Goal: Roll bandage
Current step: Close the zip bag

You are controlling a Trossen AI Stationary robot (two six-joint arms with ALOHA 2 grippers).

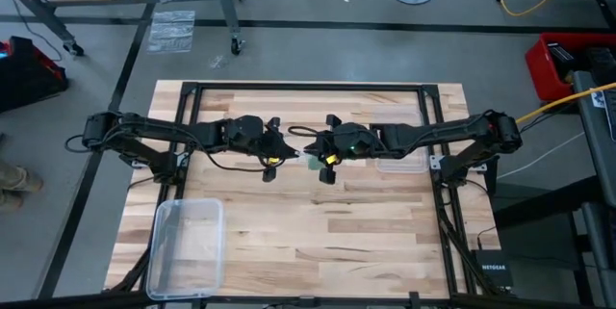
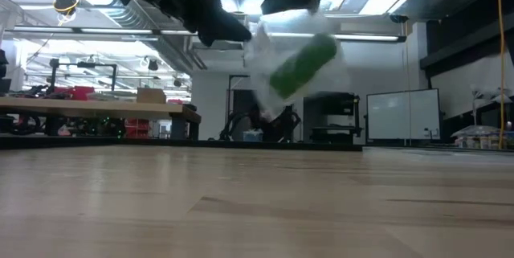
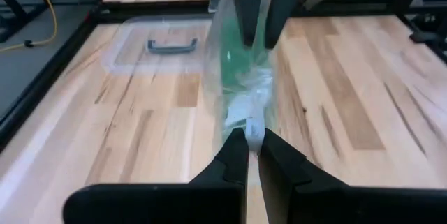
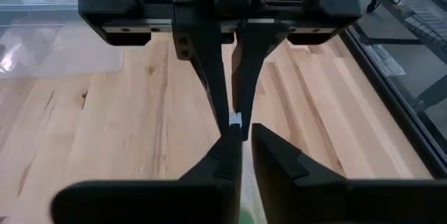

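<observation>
The bandage is a small bright green roll (image 2: 303,63) inside a crinkly clear plastic bag (image 2: 273,45). The bag hangs in the air high above the middle of the table, between my two grippers. My left gripper (image 3: 249,144) comes from the table's left and is shut on one end of the bag. My right gripper (image 4: 243,140) comes from the right and is opening at the other end. Green shows through the film in the left wrist view (image 3: 241,63). In the high view the two grippers meet fingertip to fingertip around the bag (image 1: 310,161). My left gripper pinches the bag's near edge (image 3: 253,121) between its two fingers, level, from the table's left. The bag is lifted clear of the table and stretches away toward the other gripper. My right gripper parts its two fingers at the bag's opposite edge (image 3: 255,41), level, from the table's right. The film runs edge-on between the fingers (image 4: 236,121), and the bag with the roll hangs clear of the table.
A clear plastic box (image 1: 188,246) stands at the table's near left corner. Its clear lid with a grey handle (image 3: 171,45) lies right of centre (image 1: 402,165). Bare wood (image 2: 257,202) shows below the grippers. A black frame runs along the table's edges (image 1: 308,88).
</observation>
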